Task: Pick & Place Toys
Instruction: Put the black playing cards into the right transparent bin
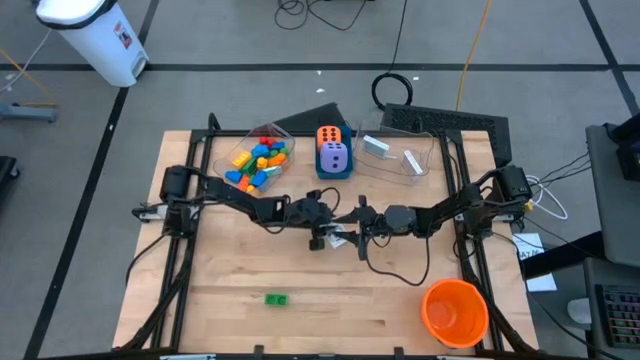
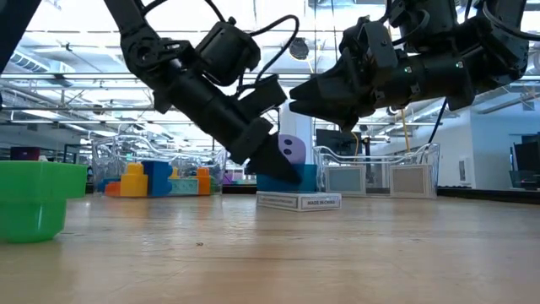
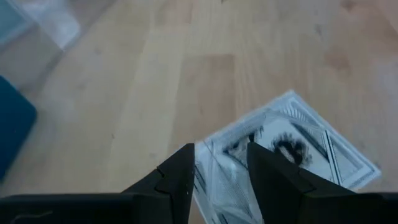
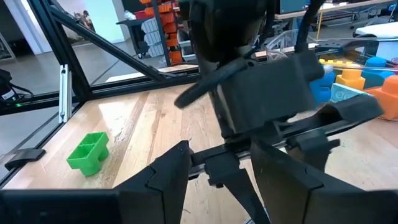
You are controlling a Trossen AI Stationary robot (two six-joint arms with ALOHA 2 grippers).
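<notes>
On your far left, near the front edge of the table (image 1: 200,320), a lone green brick (image 1: 276,299) lies flat; it is a two-stud block, bright green, well apart from both arms. Behind it, at the back left, a clear tub (image 1: 222,150) holds a heap of bricks (image 1: 258,162) in yellow, blue, orange, red and green.

Move to the middle and you find the left gripper (image 3: 221,163) low over the wood. Its fingers (image 3: 177,177) are parted a little and straddle the edge of a white picture card (image 3: 292,146). The card lies flat on the table, printed with a dark sketch inside a thin line border. The fingers do not pinch it. In the low view the card (image 2: 298,201) sits as a thin white slab just in front of the blue box (image 2: 295,179).

That blue box (image 1: 334,170) holds the orange die (image 1: 330,136) and the purple die (image 1: 335,158), both with dark dots.

Just right of the card, the right gripper (image 4: 219,163) hangs above the table with its fingers partly open, holding nothing, facing the left arm. Behind it a second clear tub (image 1: 428,172) holds more white cards (image 1: 377,147). At the front right stands the orange cup (image 1: 455,312).
</notes>
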